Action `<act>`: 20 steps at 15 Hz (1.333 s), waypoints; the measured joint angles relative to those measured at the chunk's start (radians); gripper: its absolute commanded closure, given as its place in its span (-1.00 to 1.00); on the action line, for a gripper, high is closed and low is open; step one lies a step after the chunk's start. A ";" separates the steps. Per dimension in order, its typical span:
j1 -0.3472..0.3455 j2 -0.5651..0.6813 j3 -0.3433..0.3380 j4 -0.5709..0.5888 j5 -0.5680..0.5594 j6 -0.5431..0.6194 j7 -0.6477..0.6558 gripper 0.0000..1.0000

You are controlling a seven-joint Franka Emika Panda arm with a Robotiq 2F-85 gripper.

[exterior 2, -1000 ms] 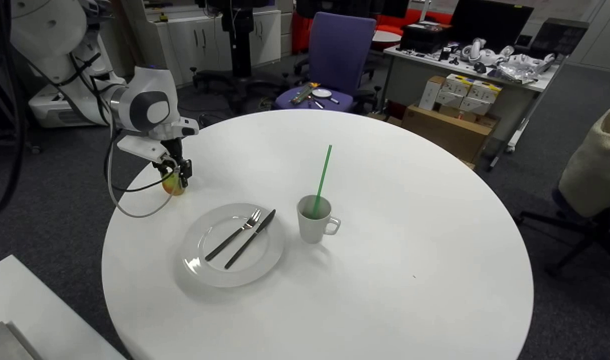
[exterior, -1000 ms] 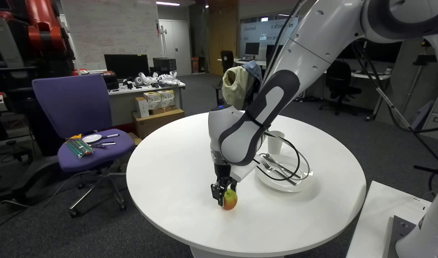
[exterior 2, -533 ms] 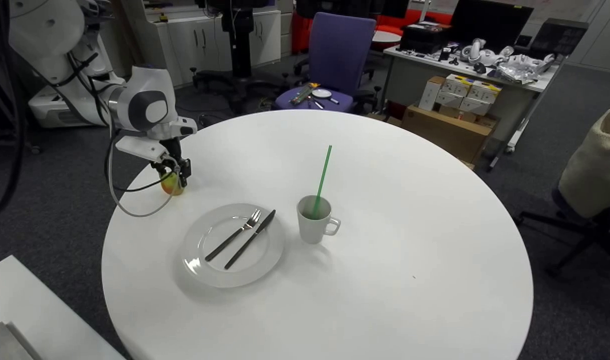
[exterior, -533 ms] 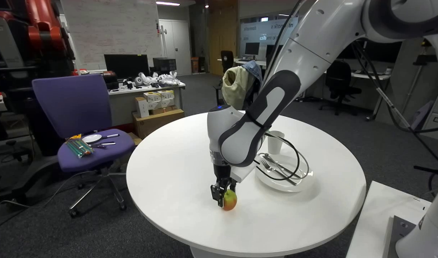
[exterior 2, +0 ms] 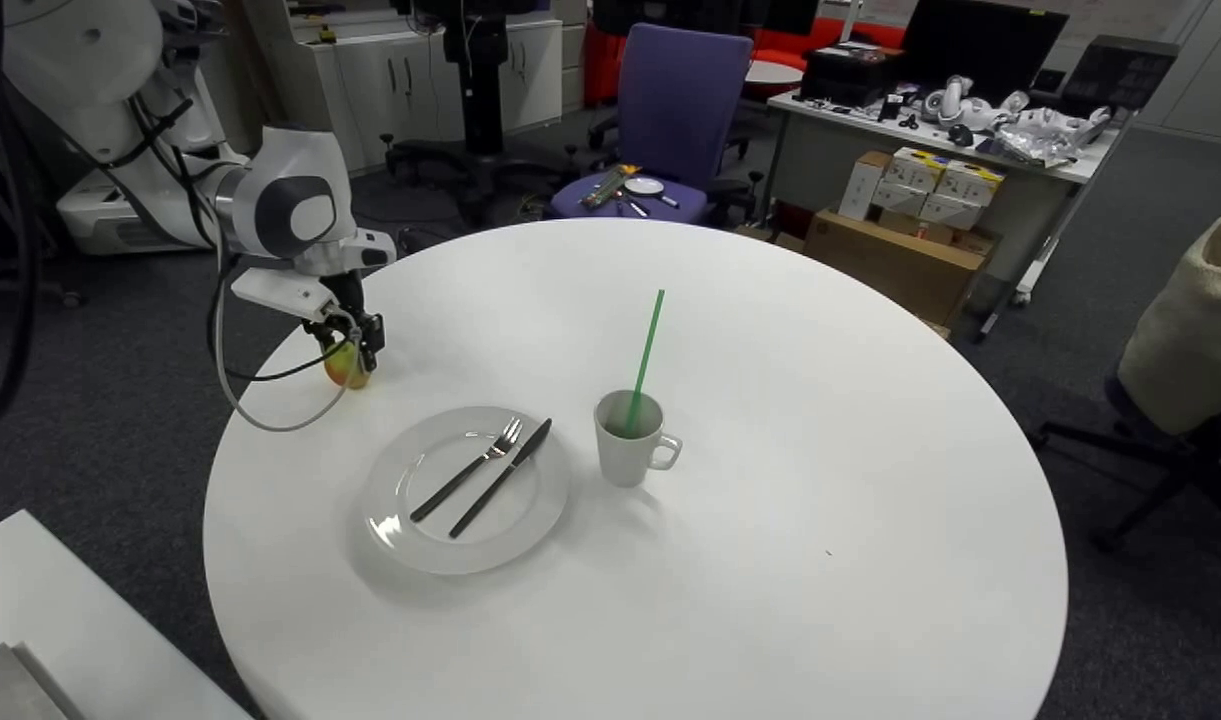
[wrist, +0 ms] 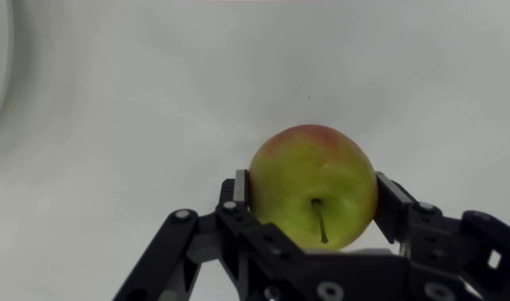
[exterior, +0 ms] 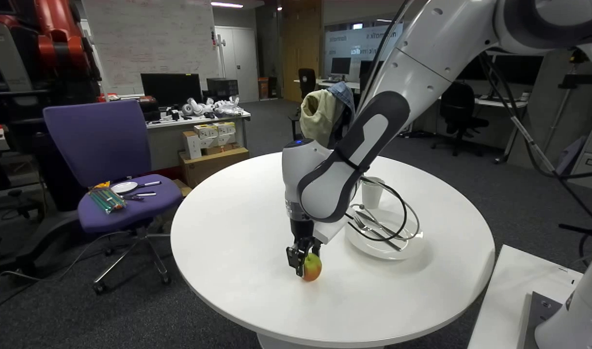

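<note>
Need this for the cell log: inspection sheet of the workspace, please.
Surface: round white table, tiny dark speck.
Job's things: apple, red and green, stem up.
Clutter: plate with fork and knife on it; mug beside, green straw in it.
Gripper: closed on the apple, fingers at opposite sides.
Cables: hang in loops beside the gripper.
Surroundings: purple chair with items on its seat; stacked boxes.

partly legible "matics" lettering (exterior: 360,50) on glass wall (exterior: 343,43), illegible scrawl (exterior: 133,58) on whiteboard (exterior: 152,41)
</note>
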 measured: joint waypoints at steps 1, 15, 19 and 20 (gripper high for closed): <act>0.000 -0.010 -0.004 -0.008 0.000 0.000 0.001 0.03; -0.122 -0.325 -0.158 -0.230 -0.058 -0.129 0.016 0.03; -0.190 -0.391 -0.203 -0.284 -0.110 -0.185 0.018 0.03; -0.209 -0.404 -0.216 -0.297 -0.126 -0.197 0.018 0.03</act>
